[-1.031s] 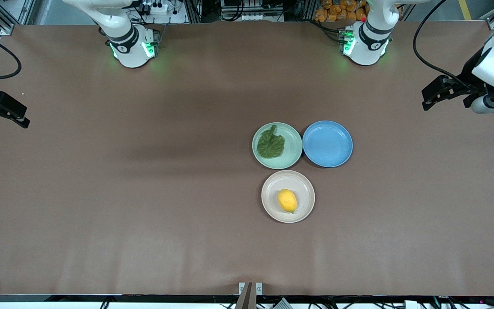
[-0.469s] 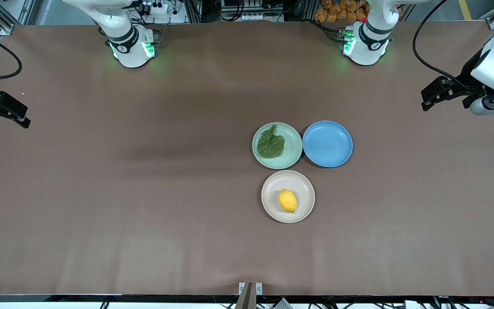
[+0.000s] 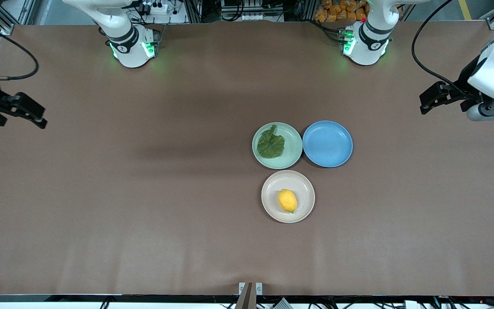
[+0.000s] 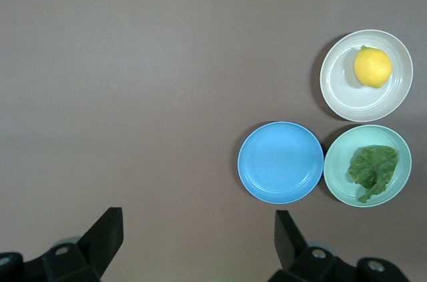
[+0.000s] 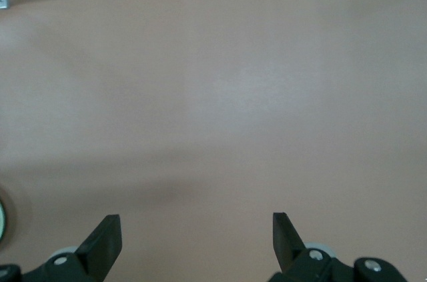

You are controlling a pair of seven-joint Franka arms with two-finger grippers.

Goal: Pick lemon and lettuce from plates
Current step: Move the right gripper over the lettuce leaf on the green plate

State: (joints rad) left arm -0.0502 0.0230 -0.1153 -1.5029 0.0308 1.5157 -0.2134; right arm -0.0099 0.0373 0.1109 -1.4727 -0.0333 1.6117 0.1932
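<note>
lettuce (image 3: 271, 143) lies flat on the mint green plate (image 3: 292, 159), a little right of the frame's middle in the front view, and the lemon (image 3: 287, 200) sits on the cream plate (image 3: 305, 210) just below it, nearer the front camera. a blue plate (image 3: 327, 143) rests beside the mint one, toward the left arm's end of the worktop (image 3: 144, 193), their rims almost touching. all three plates crowd close together.

left hand (image 3: 428, 101) hangs at the right edge of the frame over bare worktop, well apart from the plates, its fingers spread wide and holding nothing. from its wrist view the two black fingertips (image 4: 107, 232) stand far apart, with the blue plate (image 4: 281, 162), the lettuce (image 4: 372, 170) and the lemon (image 4: 372, 67) all in sight.

right hand (image 3: 30, 113) hangs at the left edge of the frame over bare worktop, also spread wide and empty; its wrist view shows its parted fingertips (image 5: 107, 239) and brown worktop, with a sliver of plate rim at the edge.
</note>
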